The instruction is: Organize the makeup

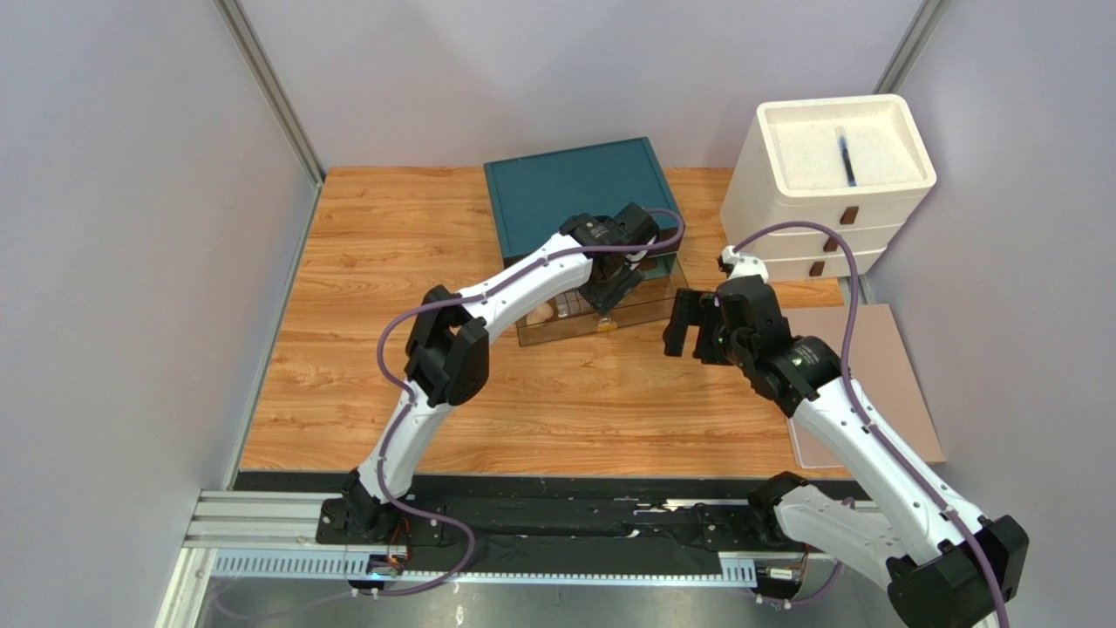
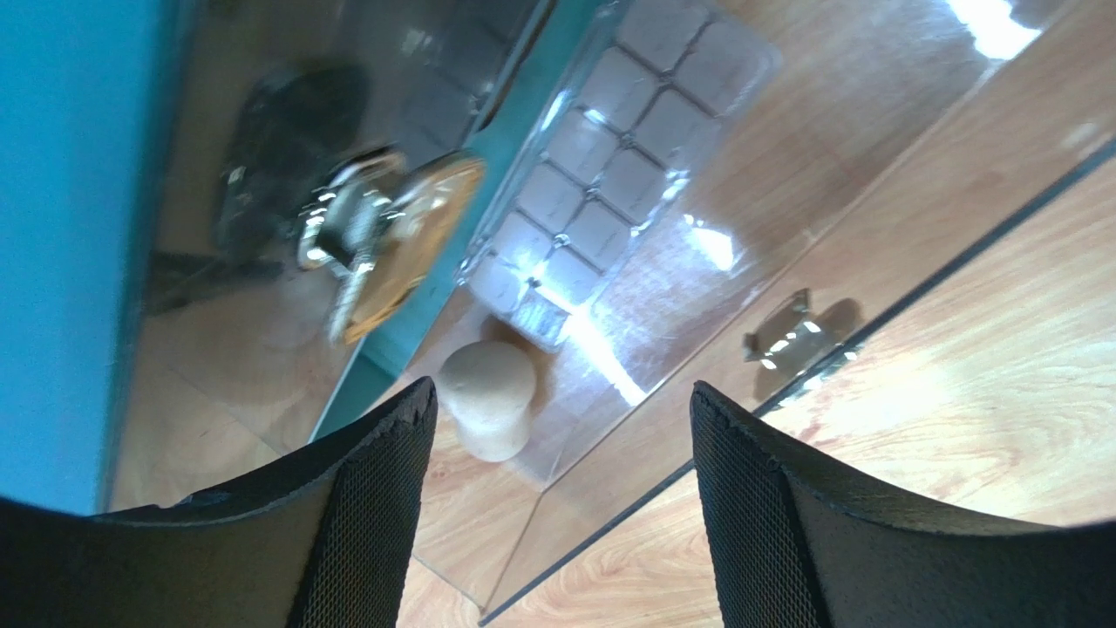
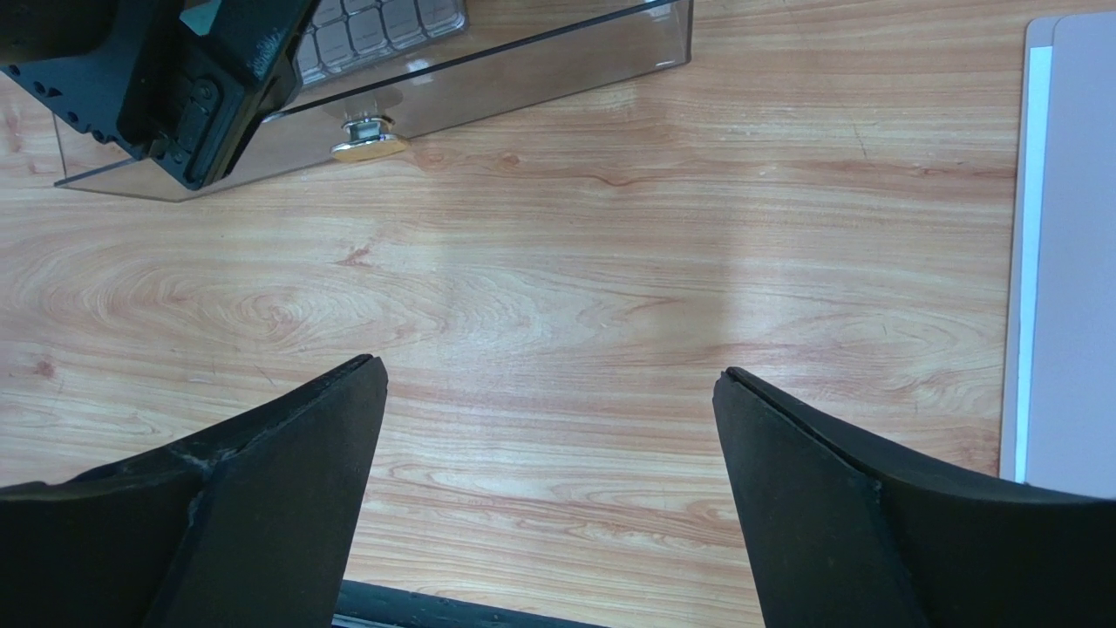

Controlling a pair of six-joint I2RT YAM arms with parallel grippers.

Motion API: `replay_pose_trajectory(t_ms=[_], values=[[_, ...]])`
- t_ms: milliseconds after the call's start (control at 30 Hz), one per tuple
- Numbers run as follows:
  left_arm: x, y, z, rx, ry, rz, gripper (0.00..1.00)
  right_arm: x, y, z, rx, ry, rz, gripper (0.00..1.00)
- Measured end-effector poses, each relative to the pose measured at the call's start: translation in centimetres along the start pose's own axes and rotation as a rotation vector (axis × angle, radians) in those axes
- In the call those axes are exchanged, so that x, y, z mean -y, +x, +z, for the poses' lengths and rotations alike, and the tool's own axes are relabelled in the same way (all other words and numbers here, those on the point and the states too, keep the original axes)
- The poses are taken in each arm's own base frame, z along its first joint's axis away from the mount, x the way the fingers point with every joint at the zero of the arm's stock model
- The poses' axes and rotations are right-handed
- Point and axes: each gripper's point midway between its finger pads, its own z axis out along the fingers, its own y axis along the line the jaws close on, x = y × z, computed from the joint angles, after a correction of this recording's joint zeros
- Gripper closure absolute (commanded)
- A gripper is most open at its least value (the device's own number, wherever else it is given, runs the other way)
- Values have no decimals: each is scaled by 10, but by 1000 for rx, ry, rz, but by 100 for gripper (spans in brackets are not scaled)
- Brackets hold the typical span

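Left wrist view: well along, by the look of it. Palette (image 2: 629,144) and one sponge (image 2: 487,397) lying inside the clear drawer (image 2: 812,236), pulled out of the teal box (image 1: 576,190) by the table's (image 1: 590,393) far edge. Other pieces not made out. Probably left: closing the drawer. Left tool (image 2: 561,406) above the drawer, spread wide, holding nothing. Right tool (image 3: 550,380) likewise wide apart and empty, over bare table.

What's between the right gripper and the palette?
Right wrist view: ahead of the right gripper is bare table, then the clear drawer's front wall with its knob; the palette lies inside.
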Motion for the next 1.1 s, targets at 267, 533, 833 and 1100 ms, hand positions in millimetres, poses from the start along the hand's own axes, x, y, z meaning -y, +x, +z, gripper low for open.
replay_pose_trajectory(t_ms=[267,533,833,1100], values=[[-25,1,-34,47,-13,-56,72,-10,7,9,-25,-44,42,14],[-106,-22,-123,288,11,-369,100,-31,26,37,-121,-105,45,85],[-211,-18,-89,309,89,-789,100,-35,44,79,-193,-78,-23,100],[-163,-30,-23,185,316,-851,100,-36,55,127,-207,-22,-39,100]])
